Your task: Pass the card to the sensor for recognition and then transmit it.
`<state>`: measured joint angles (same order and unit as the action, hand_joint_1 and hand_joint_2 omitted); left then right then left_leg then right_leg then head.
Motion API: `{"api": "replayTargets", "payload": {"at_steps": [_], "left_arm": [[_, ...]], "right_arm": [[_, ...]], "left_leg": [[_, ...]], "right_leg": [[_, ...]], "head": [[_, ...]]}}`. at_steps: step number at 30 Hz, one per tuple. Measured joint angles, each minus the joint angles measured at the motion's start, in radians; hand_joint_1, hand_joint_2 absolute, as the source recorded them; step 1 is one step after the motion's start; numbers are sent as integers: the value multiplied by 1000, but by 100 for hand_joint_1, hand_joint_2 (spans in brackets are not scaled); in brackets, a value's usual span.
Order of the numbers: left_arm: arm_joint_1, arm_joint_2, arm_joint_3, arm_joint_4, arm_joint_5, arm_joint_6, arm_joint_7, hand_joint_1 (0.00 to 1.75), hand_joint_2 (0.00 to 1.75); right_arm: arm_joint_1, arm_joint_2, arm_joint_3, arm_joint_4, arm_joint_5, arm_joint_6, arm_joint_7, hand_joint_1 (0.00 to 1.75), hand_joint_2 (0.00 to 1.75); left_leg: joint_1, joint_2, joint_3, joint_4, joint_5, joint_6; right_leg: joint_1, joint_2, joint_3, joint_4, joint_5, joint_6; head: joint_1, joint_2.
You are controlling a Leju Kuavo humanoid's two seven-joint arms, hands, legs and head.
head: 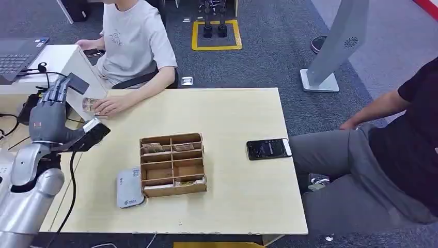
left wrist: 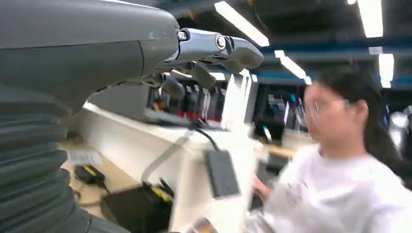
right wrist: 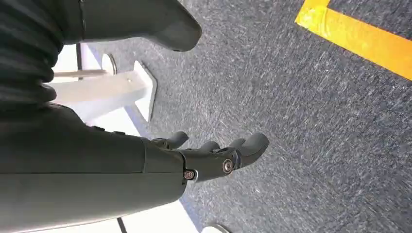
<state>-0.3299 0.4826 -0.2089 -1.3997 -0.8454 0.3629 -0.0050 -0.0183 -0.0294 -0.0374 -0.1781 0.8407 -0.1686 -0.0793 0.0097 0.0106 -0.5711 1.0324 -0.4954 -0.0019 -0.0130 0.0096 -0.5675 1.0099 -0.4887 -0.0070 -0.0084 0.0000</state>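
The left hand [head: 49,111] is raised at the table's [head: 243,206] far-left corner, fingers spread and empty. A card [head: 90,105] is held just right of it by the seated person's hand [head: 111,106]. The right hand [right wrist: 209,155] hangs open over the floor, so the left is nearer.

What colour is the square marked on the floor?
Yellow floor square, outlining dark carpet; clearest in the head view.
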Motion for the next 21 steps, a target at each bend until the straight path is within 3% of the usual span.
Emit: {"api": "replayTargets", "payload": {"at_steps": [2, 3, 5, 6, 8, 10, 11, 13, 15, 17, 21], "left_arm": [[137, -2, 98, -75, -2, 73, -16, 0, 175], [218, -15, 164, -143, -18, 125, -39, 0, 175], [314, -64, 313, -214, -22, 159, -85, 0, 175], [350, -91, 374, -236, -13, 147, -107, 0, 175], [422, -172, 585, -283, -6, 64, -200, 0, 175], [423, -228, 776, -277, -44, -7, -281, 0, 175], [409, -260, 935, -238, -105, -15, -320, 0, 175], [395, -278, 1156, -118, -227, 20, -360, 0, 175], [382, -303, 1290, -16, -332, 64, -323, 0, 175], [365, -350, 1425, 85, -412, 83, -207, 0, 175], [339, -471, 1587, 264, -371, 154, 69, 0, 175]], "right_arm": [[8, 1, -7, 1, -7, -2, 8, 0, 175], [13, 3, -14, 1, -16, -7, 11, 0, 175], [25, 5, -27, 3, -26, -10, 15, 0, 175], [28, 7, -31, 5, -29, -11, 14, 0, 175], [31, 11, -47, 6, -35, -19, 11, 0, 175], [37, 15, -55, 7, -35, -24, 11, 0, 175], [39, 16, -59, 9, -34, -24, 18, 0, 175], [42, 18, -68, 10, -31, -21, 23, 0, 175], [44, 17, -74, 10, -27, -22, 18, 0, 175], [42, 17, -80, 9, -27, -28, 5, 0, 175], [41, 17, -89, 9, -28, -29, 6, 0, 175]], "left_leg": [[0, 4, 1, 0, -2, 0], [-1, 6, 3, 0, -4, 0], [0, 5, 1, 0, -5, 2], [0, 3, 0, 0, -5, 2], [0, 5, 2, 0, -7, 1], [2, 6, 2, 0, -7, 1], [1, 6, 1, 0, -8, 1], [1, 8, 5, 0, -8, 0], [1, 7, 4, 0, -8, 0], [1, 5, 4, 0, -8, 0], [-2, 0, 5, 0, -8, 1]], "right_leg": [[0, 3, 1, 0, -1, 0], [0, 6, 0, -1, -1, 0], [0, 5, 0, -2, -4, 2], [0, 3, 1, -1, -4, 2], [0, 5, 1, -1, -5, 1], [1, 6, 0, -2, -6, 0], [1, 6, 1, -2, -6, 0], [1, 8, 1, -1, -6, 0], [1, 6, 1, -2, -7, -1], [1, 4, 2, -2, -7, 0], [-1, -1, 5, -3, -8, 1]], "head": [[0, 0], [-1, 0], [-2, 0], [0, 0], [-1, 0], [0, 0], [3, 0], [-1, 0], [-2, 0], [-2, 0], [-3, 0]]}}
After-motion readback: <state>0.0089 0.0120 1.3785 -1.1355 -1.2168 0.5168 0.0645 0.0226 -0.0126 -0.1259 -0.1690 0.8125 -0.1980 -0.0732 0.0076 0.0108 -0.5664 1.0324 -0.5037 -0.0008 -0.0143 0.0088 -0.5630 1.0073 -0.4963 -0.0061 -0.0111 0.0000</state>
